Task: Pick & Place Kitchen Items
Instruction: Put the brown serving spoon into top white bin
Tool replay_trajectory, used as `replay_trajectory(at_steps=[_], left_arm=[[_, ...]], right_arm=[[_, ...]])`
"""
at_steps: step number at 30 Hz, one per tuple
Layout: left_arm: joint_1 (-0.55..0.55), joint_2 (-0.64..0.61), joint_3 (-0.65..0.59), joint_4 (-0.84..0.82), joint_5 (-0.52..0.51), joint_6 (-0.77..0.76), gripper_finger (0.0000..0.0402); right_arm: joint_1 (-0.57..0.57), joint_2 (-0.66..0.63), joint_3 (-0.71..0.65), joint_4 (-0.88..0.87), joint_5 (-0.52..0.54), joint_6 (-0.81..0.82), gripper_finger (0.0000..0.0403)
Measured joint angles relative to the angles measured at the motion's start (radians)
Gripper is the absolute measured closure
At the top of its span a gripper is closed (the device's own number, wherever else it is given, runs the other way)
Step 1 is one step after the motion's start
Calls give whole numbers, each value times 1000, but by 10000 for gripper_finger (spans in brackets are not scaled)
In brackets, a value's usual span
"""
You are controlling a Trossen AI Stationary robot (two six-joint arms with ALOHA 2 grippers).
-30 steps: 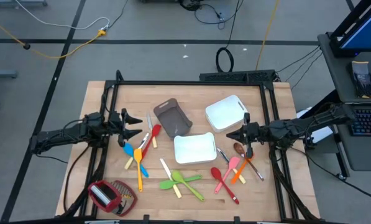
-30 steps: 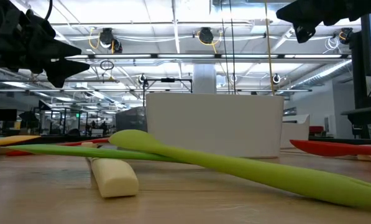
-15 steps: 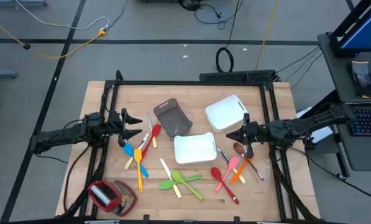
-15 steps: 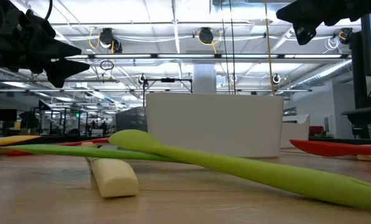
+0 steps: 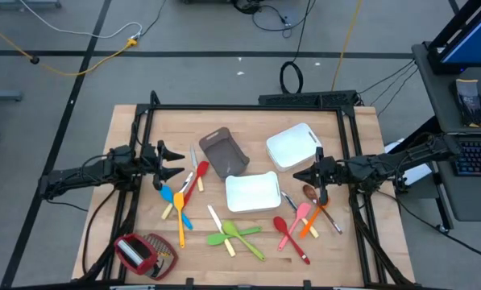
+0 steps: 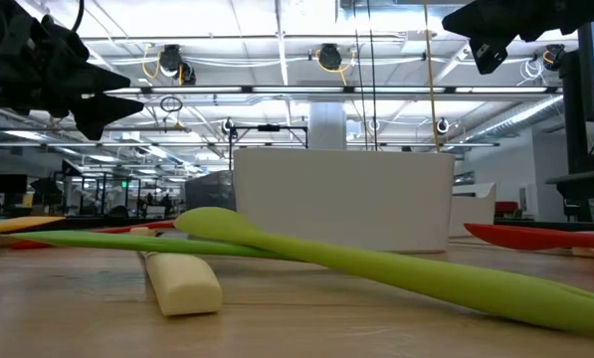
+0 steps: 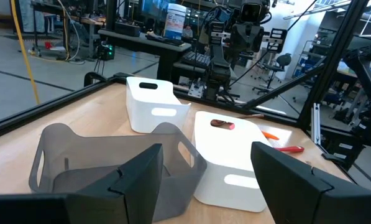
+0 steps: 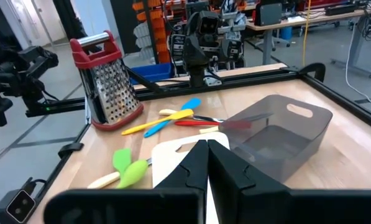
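Left gripper (image 5: 174, 163) is hovering wide open left of the square white plastic tray (image 5: 252, 193); right gripper (image 5: 304, 175) is hanging pinched shut at the tray's right. Colourful slim utensils (image 5: 238, 234) are lying around it.

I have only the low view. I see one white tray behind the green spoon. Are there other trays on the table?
Observer: Yes. The high view shows a second white tray farther back and a grey tray beside it.
Operator: Are the jaws of the left arm open?
Observer: Yes. The left gripper has its jaws wide open and empty, as the left wrist view shows.
Operator: And the right arm?
Observer: The right gripper has its jaws shut on nothing, near the brown spoon.
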Motion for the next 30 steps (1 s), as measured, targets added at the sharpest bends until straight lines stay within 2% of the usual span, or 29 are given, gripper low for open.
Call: replay_trajectory(at_steps=[8,17,30], left_arm=[[0,0,0,0,0,0,151],[0,0,0,0,0,0,151],[0,0,0,0,0,0,151]], right_arm=[[0,0,0,-18,0,-75,399],[0,0,-1,-148,2,-357,399],[0,0,-1,-121,0,-197,399]])
